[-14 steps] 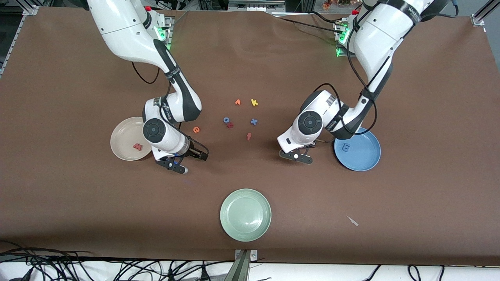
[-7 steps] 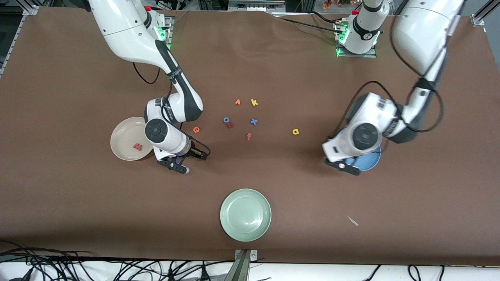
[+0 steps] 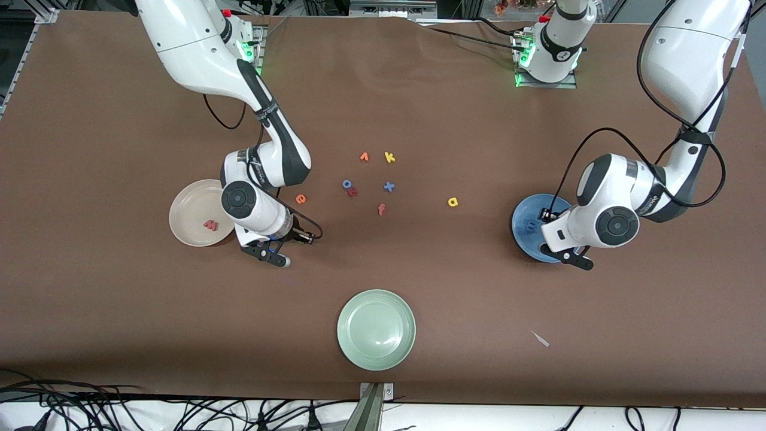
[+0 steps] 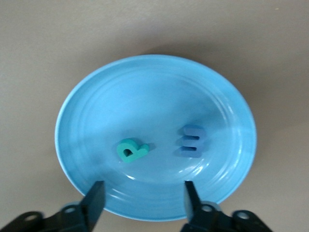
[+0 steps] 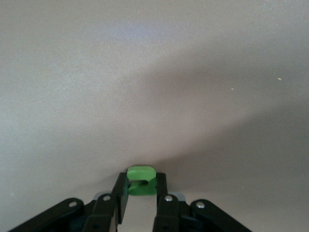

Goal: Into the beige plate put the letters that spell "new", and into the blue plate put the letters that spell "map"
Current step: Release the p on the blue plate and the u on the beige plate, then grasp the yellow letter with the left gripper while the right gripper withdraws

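My right gripper (image 3: 286,246) is down at the table beside the beige plate (image 3: 185,206), shut on the green n (image 5: 141,174), which sits between its fingertips (image 5: 141,186). A pinkish-red w (image 3: 210,225) lies in the beige plate. The orange e (image 3: 301,199) lies on the table close by. My left gripper (image 3: 568,254) hangs open over the rim of the blue plate (image 3: 523,212), nothing between its fingers (image 4: 143,188). In that plate (image 4: 96,106) lie the teal p (image 4: 130,150) and the blue m (image 4: 189,141). The yellow a (image 3: 453,202) lies on the table between the arms.
A cluster of other letters lies mid-table: an orange one (image 3: 364,157), yellow k (image 3: 389,157), blue o (image 3: 346,184) touching a red letter (image 3: 353,192), blue x (image 3: 389,187), orange f (image 3: 381,209). A pale green plate (image 3: 376,329) sits near the front edge, a white scrap (image 3: 540,339) beside it.
My left arm swung from mid-table to over the blue plate and its gripper opened; the teal p now lies in the plate. My right gripper closed on the green n.
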You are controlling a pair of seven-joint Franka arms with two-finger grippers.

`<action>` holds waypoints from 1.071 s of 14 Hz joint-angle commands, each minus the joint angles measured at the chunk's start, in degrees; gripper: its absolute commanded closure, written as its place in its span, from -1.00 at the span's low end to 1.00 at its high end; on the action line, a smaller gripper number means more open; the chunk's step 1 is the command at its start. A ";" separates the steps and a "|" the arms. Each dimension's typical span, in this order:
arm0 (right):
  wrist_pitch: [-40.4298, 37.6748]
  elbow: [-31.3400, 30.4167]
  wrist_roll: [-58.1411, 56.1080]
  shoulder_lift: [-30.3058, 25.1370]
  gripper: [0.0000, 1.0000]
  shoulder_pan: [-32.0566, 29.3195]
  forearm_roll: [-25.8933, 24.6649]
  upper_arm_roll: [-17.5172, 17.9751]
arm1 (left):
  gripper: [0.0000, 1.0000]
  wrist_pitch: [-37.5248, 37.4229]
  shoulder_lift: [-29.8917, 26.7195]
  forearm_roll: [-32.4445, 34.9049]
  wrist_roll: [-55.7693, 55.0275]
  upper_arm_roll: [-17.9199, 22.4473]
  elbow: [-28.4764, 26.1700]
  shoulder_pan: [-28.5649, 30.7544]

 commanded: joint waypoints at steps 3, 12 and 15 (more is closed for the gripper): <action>-10.88 4.07 -1.95 -1.78 0.86 -0.37 0.73 -0.84 | -1.00 -2.04 -3.67 -1.69 -11.51 -8.94 -2.03 0.56; -14.35 -12.34 -33.31 -15.15 0.86 -0.46 0.38 -12.78 | -1.00 10.17 3.63 1.36 -56.73 -11.60 -2.73 -13.41; -11.26 -16.49 -42.81 -16.13 0.85 -0.46 0.11 -16.65 | -1.00 15.50 4.42 4.98 -57.26 -11.68 -6.75 -12.28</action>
